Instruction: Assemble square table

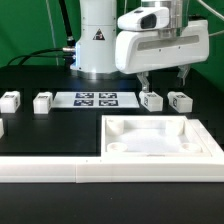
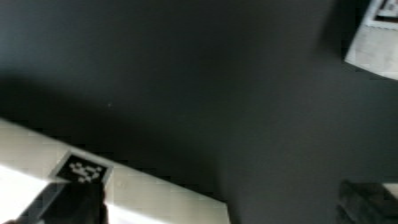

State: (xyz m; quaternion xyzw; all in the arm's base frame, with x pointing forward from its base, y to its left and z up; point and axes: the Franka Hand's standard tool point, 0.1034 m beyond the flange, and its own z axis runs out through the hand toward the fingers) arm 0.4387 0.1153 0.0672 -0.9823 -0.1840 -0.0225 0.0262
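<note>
Exterior view: the gripper [image 1: 165, 78] hangs above the black table [image 1: 60, 125] with its two fingers spread wide and nothing between them. Just under the finger on the exterior view's left stands a white block leg [image 1: 152, 99], and a second leg [image 1: 180, 100] stands just under the other finger. The fingers touch neither leg. The square slab [image 1: 160, 138] lies flat below the gripper, nearer the camera than those legs and next to the long border wall [image 1: 60, 170]. The marker board [image 1: 95, 99] lies off the gripper toward the exterior view's left, and two more legs [image 1: 42, 101] stand to its left.

Wrist view: mostly bare black table, blurred. A white tagged part [image 2: 80, 168] crosses one corner and another white piece [image 2: 374, 45] sits at the opposite corner. Which parts they are cannot be told.
</note>
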